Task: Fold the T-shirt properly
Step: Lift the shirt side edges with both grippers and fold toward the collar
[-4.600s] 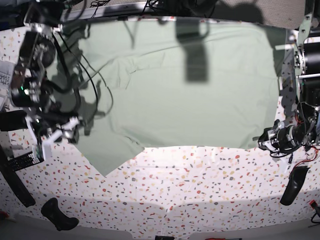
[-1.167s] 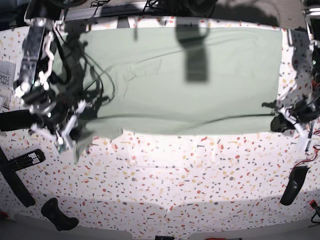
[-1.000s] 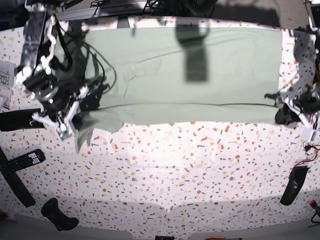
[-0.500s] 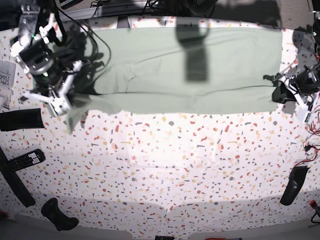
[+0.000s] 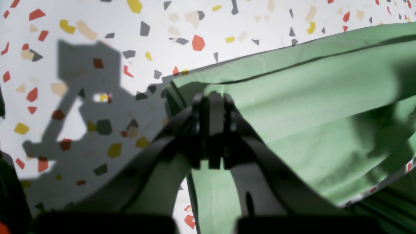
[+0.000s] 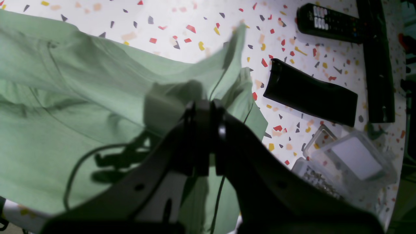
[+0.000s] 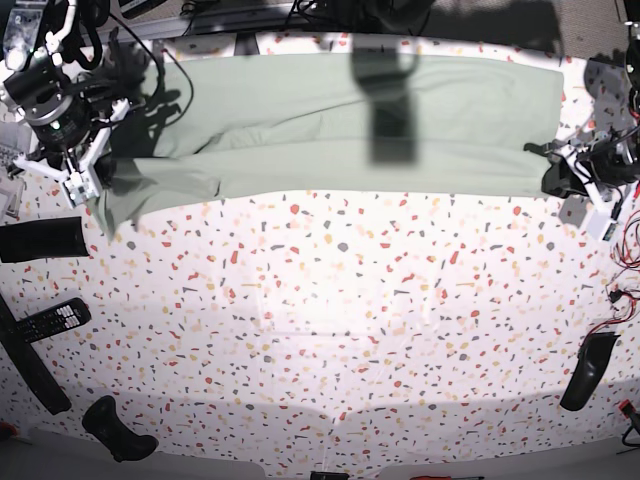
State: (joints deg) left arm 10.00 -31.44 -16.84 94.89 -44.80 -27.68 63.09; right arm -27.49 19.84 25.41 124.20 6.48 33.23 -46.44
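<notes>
The pale green T-shirt (image 7: 300,130) lies as a long band across the far part of the speckled table, its near edge lifted and doubled back over itself. In the base view my right gripper (image 7: 98,182) holds the shirt's left end, where a sleeve hangs down. My left gripper (image 7: 553,176) holds the right end. In the left wrist view the left gripper (image 5: 211,100) is shut on a folded hem of the T-shirt (image 5: 308,107). In the right wrist view the right gripper (image 6: 203,109) is shut on bunched cloth of the T-shirt (image 6: 65,107).
A black block (image 7: 40,240), a remote (image 7: 50,320), a long black bar (image 7: 25,365) and a black handle (image 7: 118,430) lie at the left. A clear plastic box (image 6: 351,159) sits near the right gripper. Another black object (image 7: 585,370) lies at the near right.
Both grippers have carried the shirt's near edge toward the far side of the table. The visible band of cloth is narrower, and more bare table shows in front.
</notes>
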